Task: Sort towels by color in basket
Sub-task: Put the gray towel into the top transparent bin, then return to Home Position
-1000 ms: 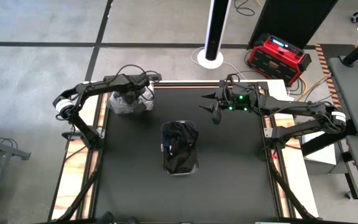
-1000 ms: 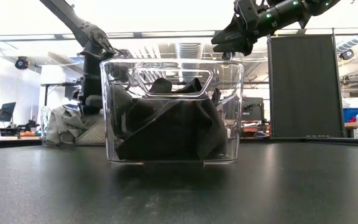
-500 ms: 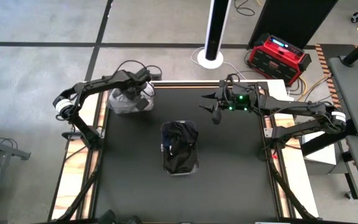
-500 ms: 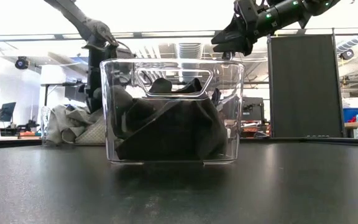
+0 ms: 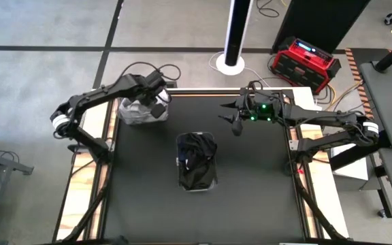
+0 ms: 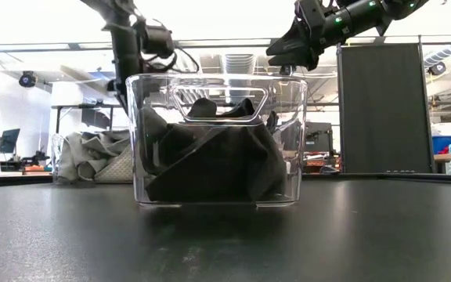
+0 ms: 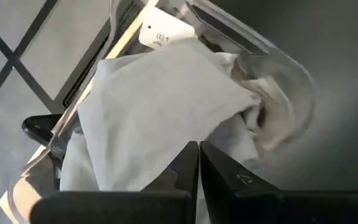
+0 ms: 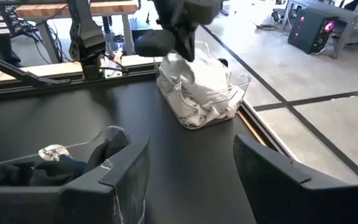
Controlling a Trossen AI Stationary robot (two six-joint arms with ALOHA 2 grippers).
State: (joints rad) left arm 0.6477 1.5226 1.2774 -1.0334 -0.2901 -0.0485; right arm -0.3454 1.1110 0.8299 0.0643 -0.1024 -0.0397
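High view: left hand (image 5: 156, 97), fingers pressed together and empty, hovers over light grey towels (image 5: 136, 112) in the clear plastic basket (image 5: 123, 120) at the desk's far left corner; right hand (image 5: 235, 122), spread open and empty, hangs above the desk.

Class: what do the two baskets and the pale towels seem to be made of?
Baskets: likely clear, glossy plastic; contents show through the walls, rims catch light. Pale towels: soft matte woven cloth, judging by their folds and crumples.

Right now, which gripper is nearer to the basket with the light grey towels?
Left. The left gripper hangs just above that basket; the right gripper hovers far off, over bare table.
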